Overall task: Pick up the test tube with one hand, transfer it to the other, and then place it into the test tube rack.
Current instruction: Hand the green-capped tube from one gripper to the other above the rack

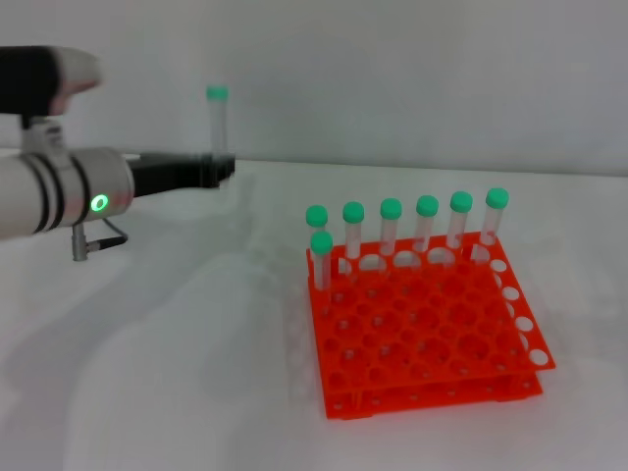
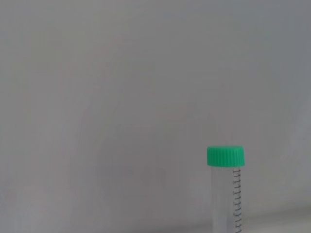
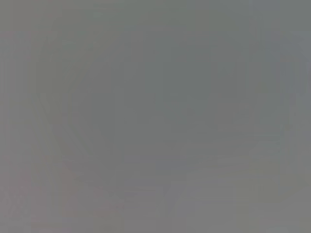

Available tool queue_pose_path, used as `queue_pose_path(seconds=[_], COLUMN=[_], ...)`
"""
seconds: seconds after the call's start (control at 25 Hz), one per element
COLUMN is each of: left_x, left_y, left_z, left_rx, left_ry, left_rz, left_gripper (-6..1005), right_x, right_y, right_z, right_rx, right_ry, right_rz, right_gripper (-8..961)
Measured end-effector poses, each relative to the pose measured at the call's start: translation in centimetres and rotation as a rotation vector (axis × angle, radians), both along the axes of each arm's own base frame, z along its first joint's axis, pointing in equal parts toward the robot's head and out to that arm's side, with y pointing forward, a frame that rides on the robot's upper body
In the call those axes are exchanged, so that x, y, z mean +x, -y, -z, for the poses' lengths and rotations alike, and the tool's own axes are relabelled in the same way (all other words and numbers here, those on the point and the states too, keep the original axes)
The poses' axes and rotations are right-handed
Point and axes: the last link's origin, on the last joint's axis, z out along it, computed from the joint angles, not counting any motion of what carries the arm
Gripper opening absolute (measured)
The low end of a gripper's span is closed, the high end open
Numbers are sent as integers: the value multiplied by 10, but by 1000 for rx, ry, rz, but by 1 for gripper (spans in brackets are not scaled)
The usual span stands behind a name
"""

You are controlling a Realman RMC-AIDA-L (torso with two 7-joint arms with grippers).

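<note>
left claw point(image 1: 224, 169), at about ten o'clock from the test tube rack point(image 1: 429, 334) and well apart from it, is clenched on the lower end of the test tube point(image 1: 218, 122), which stands upright above the white counter point(image 1: 177, 353) with its green cap point(image 2: 225, 156) on top. the rack sits on the counter at about four o'clock in the head view, seven other green-capped tubes point(image 1: 391, 228) standing along its far edge and twelve-o'clock-left corner. the right claw is out of sight.

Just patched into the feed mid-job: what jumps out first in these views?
The bright orange-red test tube rack on the white table, right of centre, seven green-capped tubes along its far edge. Far left, the left gripper holds one test tube upright above the table. The right gripper isn't visible.
</note>
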Motion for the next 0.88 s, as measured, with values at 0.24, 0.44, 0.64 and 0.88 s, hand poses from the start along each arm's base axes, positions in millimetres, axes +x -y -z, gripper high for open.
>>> queue_pose_path(seconds=[0.24, 0.44, 0.64, 0.88], left_x=[-3, -3, -6, -4], left_y=[35, 71, 96, 117], left_z=[5, 10, 13, 26], left_rx=[125, 169, 96, 74], left_ry=[218, 270, 287, 283], left_rz=[325, 576, 677, 784], left_gripper=[207, 208, 210, 211], right_x=[-20, -57, -85, -117], right_y=[2, 35, 45, 47], right_z=[10, 23, 28, 28], right_rx=[-99, -193, -416, -732], right_ry=[-22, -66, -180, -277], right_rz=[-165, -516, -728, -903], right_gripper=[869, 869, 869, 868])
